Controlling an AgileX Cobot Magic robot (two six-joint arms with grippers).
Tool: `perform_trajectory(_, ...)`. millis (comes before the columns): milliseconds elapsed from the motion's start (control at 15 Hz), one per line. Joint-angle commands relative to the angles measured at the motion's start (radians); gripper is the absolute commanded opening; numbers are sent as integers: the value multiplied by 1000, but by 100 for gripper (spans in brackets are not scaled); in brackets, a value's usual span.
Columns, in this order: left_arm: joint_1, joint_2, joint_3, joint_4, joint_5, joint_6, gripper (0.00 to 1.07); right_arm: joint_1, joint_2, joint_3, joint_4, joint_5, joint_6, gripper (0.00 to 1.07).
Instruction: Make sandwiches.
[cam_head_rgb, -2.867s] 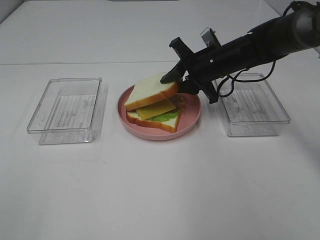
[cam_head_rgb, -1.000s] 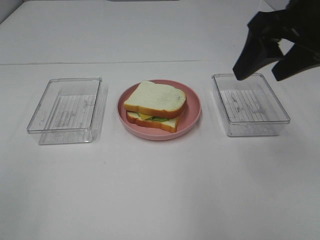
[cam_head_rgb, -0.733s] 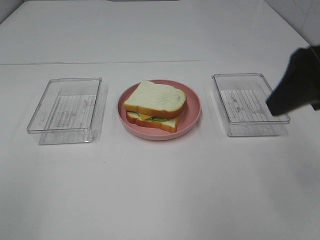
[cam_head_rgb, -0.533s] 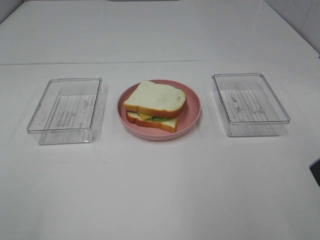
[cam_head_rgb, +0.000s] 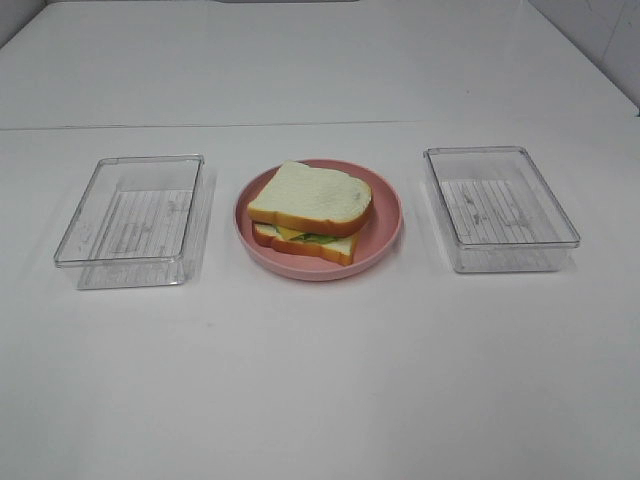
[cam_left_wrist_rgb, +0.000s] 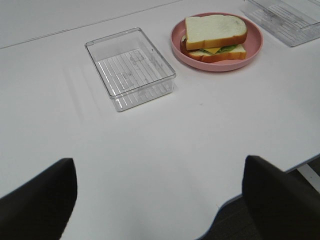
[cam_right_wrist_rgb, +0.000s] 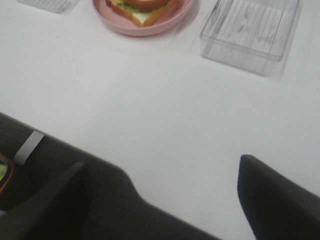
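The sandwich lies on the pink plate at the table's middle: two white bread slices with orange-brown crust, yellow cheese and green lettuce showing between them. The same sandwich shows in the left wrist view, and only its edge in the right wrist view. Neither arm appears in the high view. My left gripper hangs open over the table's near edge, far from the plate. My right gripper is open too, back at the near edge, with nothing between its fingers.
A clear plastic tray stands left of the plate and another clear tray right of it, both holding nothing. The table's front edge drops off below the left gripper. A dark surface lies beyond the edge under the right gripper.
The right arm let go of the top bread slice, which now lies flat on the stack. It then pulled back to the right and out of the high view.
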Motion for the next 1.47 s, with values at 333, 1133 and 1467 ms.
perform_trajectory(333, -4, -21, 2, -10, -4, 2, 85, 1, -107, 15, -66, -25, 30, 77)
perform_trajectory(1133, 53, -21, 2, -10, -5, 0, 85, -18, -110, 15, -58, -26, 30, 77)
perform_trajectory(1467, 293, -26, 2, -10, -5, -1, 85, -239, -124, 15, -52, -26, 30, 77)
